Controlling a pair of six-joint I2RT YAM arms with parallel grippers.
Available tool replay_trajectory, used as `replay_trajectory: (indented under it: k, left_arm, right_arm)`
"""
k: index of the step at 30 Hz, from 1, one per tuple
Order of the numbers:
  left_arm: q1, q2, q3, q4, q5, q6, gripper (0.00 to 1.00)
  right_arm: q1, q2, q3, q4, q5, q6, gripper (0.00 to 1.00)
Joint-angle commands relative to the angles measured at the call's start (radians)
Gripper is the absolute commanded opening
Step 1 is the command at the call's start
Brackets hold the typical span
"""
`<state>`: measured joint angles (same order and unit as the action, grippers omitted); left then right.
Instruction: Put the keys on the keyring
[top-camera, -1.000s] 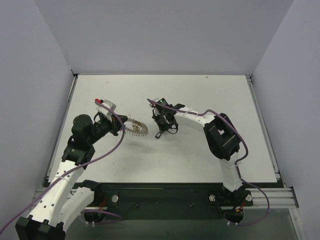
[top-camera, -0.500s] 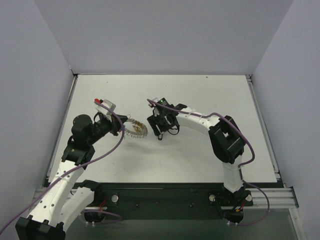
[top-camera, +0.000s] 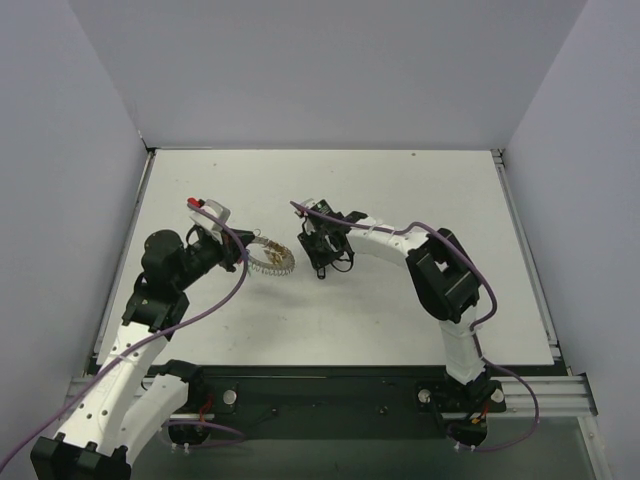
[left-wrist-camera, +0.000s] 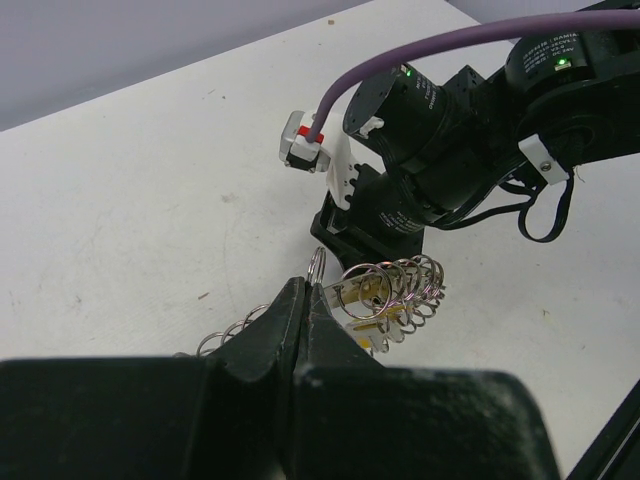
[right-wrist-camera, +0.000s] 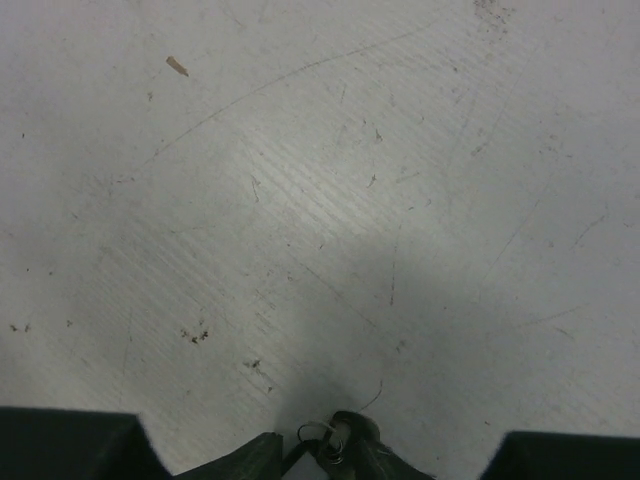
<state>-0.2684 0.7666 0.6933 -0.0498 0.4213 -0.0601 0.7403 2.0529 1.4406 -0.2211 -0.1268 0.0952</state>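
Keyring (left-wrist-camera: 395, 290), pinched in the closed left gripper (left-wrist-camera: 304, 292), is offered rightward for threading; whether the right gripper (right-wrist-camera: 322, 450) grips anything is unclear.

A scuffed white rectangular tabletop (top-camera: 400, 200) is being enclosed on three sides by plain pale grey-lilac panel walls (top-camera: 320, 70) and is being lit softly and evenly.

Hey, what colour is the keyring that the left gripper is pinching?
Silvery metal, with a coiled, spring-like rim. The keyring shows best in the left wrist view.
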Motion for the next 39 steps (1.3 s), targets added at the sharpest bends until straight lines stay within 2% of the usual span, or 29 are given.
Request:
replay_trajectory:
  k: [1,2,3,5,6,20,28,30,32,39]
  left_arm:
    - [0.008,-0.030,0.028,0.061,-0.007,-0.007,0.00]
    - [0.008,-0.032,0.028,0.057,-0.009,-0.009,0.00]
    - [0.008,-0.032,0.028,0.059,-0.009,-0.007,0.00]
    - [0.011,-0.035,0.028,0.057,-0.009,-0.009,0.00]
    - [0.011,-0.036,0.028,0.057,-0.009,-0.009,0.00]
    - [0.012,-0.052,0.022,0.061,0.004,-0.009,0.00]
    - [0.011,-0.049,0.020,0.064,0.022,-0.010,0.00]
    - [0.011,-0.049,0.018,0.062,0.023,-0.009,0.00]
    - [0.011,-0.052,0.020,0.061,0.022,-0.010,0.00]
    - [0.011,-0.053,0.018,0.059,0.025,-0.012,0.00]
  right_arm:
    - [0.008,0.010,0.003,0.034,0.035,0.018,0.28]
    - [0.008,0.012,0.001,0.043,0.038,0.020,0.24]
    - [0.008,0.015,-0.002,0.046,0.038,0.021,0.13]
    - [0.008,0.015,-0.008,0.054,0.038,0.023,0.07]
    - [0.010,0.006,-0.014,0.055,0.038,0.023,0.00]
    - [0.011,-0.238,-0.161,0.120,-0.027,0.014,0.00]
    - [0.007,-0.300,-0.217,0.158,-0.048,0.006,0.00]
    - [0.005,-0.269,-0.197,0.154,-0.062,-0.006,0.36]
    - [0.007,-0.232,-0.186,0.150,-0.071,-0.025,0.60]
    - [0.008,-0.122,-0.106,0.121,-0.047,-0.041,0.61]
